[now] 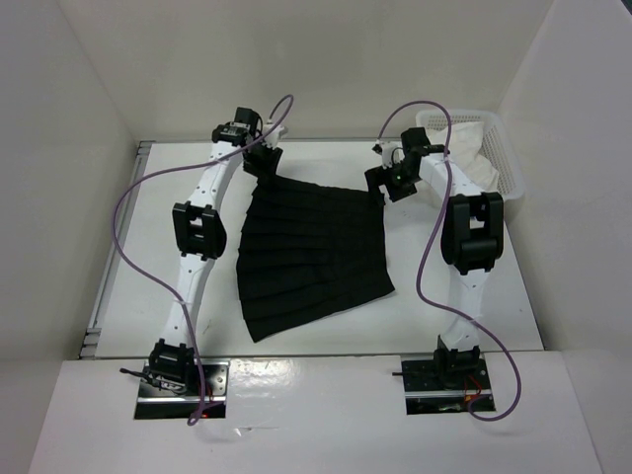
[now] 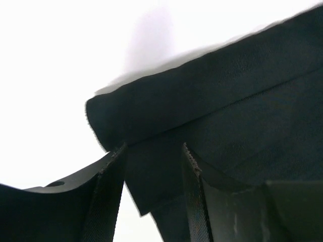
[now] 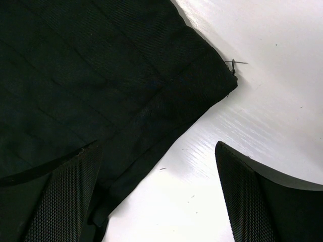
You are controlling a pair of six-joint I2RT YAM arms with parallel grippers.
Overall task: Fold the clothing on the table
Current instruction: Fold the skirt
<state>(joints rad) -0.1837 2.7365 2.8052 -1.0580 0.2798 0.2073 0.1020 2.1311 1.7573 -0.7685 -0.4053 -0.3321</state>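
1. step in hand, by my read: taking hold of the far corners before the first fold. the black pleated skirt [image 1: 311,252] lies spread flat mid table [image 1: 148,247], waistband at the right side.
2. left gripper [image 1: 262,158] sits at the far left hem corner, with cloth between its partly parted jaws. cannot tell if it is pinching or loose.
3. right gripper [image 1: 390,183] is released and spread wide at the far right corner, one finger over the cloth and one over bare table.
4. next move needs the right jaws to close on that corner edge, then both arms to lift and carry the far edge toward the near edge.
5. around: basket [image 1: 509,163] with white cloth [image 1: 464,133] at far right, just beside the right arm; purple cables [image 1: 123,212] loop off both arms and could snag.
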